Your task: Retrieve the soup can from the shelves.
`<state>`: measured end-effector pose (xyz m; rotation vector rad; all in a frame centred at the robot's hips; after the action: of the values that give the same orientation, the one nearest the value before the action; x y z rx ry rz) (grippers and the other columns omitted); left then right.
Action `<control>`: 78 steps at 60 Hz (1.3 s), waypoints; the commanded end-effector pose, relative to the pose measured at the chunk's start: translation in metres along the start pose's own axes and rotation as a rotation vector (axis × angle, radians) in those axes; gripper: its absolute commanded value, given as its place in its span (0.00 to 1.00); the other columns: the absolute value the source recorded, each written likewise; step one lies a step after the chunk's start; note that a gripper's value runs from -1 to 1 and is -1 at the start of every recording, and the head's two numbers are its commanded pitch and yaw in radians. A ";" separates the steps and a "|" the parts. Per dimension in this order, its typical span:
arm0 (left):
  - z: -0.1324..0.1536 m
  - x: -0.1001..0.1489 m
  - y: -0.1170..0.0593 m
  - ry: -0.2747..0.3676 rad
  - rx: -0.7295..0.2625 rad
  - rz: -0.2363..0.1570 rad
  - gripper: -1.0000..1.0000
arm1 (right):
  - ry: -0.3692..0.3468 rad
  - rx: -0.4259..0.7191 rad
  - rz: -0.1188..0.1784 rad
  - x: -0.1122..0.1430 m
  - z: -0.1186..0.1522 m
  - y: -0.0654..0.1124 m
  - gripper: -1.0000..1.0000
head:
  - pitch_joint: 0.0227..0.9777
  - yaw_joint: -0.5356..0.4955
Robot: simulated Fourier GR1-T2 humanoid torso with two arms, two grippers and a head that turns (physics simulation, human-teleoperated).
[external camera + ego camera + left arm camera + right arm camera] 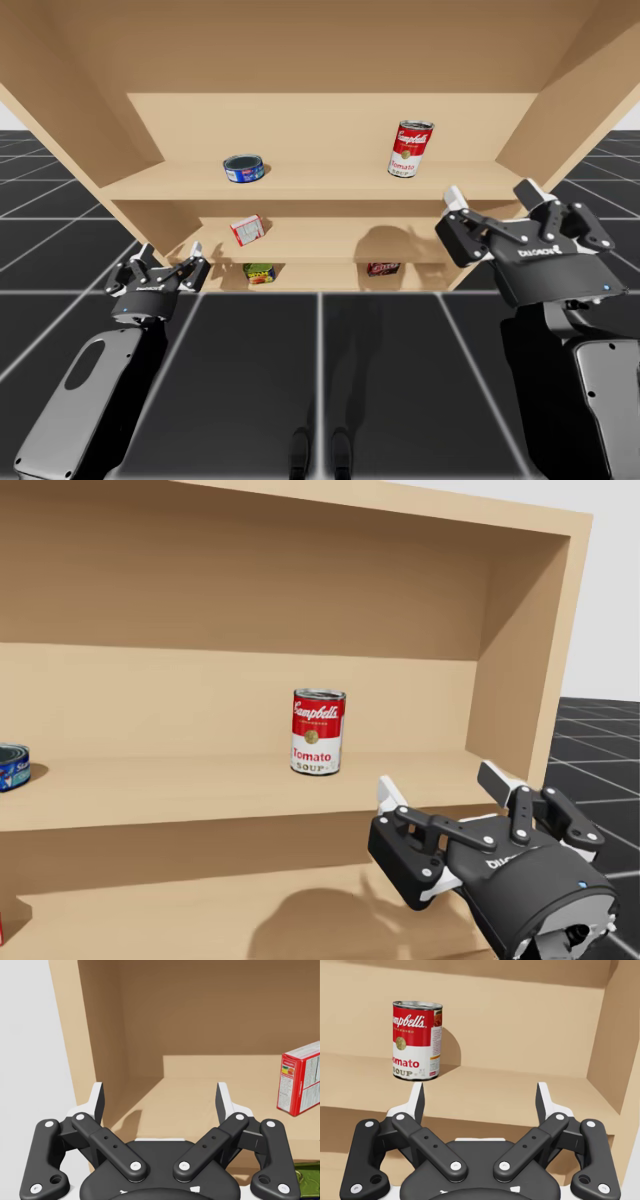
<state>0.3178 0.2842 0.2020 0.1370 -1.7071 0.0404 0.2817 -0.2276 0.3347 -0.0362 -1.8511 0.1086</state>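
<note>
Dark gridded floor (250, 360) runs under a pale wooden set of shelves (330, 120), open at the front.

Nearest me are my two arms. My left gripper (168, 256) hangs low by the left front corner of the shelves, about level with the two lower boards. Its fingers are spread wide with nothing between them. In the left wrist view this gripper (160, 1102) looks into the left back corner of the middle shelf.

My right gripper (490, 200) is higher, just in front of the upper shelf's front edge near its right end. Its fingers are also spread wide and grip nothing; the head view shows it (438, 786) below and to the right of the can, not touching it.

On the bottom shelf a green and yellow can (260, 273) sits left of the middle, and a dark red can (382, 268) sits right of the middle, well apart from it. On the middle shelf a red and white box (247, 229) stands slightly tilted, left of the middle.

On the upper shelf (320, 183) a flat blue tin (243, 168) lies left of the middle. The soup can (409, 149), red above and white below, stands upright toward the right end of the same shelf, set back from its front edge. In the right wrist view it (416, 1041) is ahead of the gripper (480, 1102), off to one finger's side, not between the fingers.
</note>
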 end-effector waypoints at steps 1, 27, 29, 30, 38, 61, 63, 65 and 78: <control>0.000 0.000 -0.001 0.006 -0.002 0.004 0.00 | 0.000 0.031 -0.010 0.017 -0.018 0.009 0.00 | 0.23 0.25; 0.000 0.001 0.001 0.006 0.009 0.008 0.00 | 0.093 0.161 -0.073 0.047 -0.077 0.045 0.00 | 0.24 0.26; 0.000 0.001 0.002 0.006 0.010 0.010 0.00 | 0.100 0.159 -0.073 0.047 -0.080 0.046 0.00 | 0.24 0.26; 0.000 0.001 0.002 0.005 0.010 0.010 0.00 | 0.107 0.160 -0.073 0.047 -0.084 0.048 0.00 | 0.24 0.26; 0.000 0.001 0.004 0.004 0.012 0.014 0.00 | 0.152 0.148 -0.087 0.039 -0.103 0.054 0.00 | 0.24 0.27; 0.000 0.002 0.008 0.000 0.013 0.025 0.00 | 0.200 0.075 -0.039 0.024 -0.135 0.060 0.41 | 0.26 0.28; 0.000 0.002 0.008 0.000 0.012 0.025 0.00 | 0.202 0.068 -0.048 0.023 -0.135 0.059 0.98 | 0.26 0.28; 0.000 0.002 0.008 0.000 0.012 0.025 0.00 | 0.203 0.061 -0.051 0.022 -0.135 0.058 1.00 | 0.26 0.28; -0.001 0.001 0.009 -0.001 0.012 0.023 0.00 | 0.156 0.036 -0.047 0.032 -0.120 0.044 1.00 | 0.26 0.28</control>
<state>0.3167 0.2926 0.2038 0.1263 -1.7087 0.0687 0.3906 -0.1624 0.3939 0.0811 -1.6715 0.1865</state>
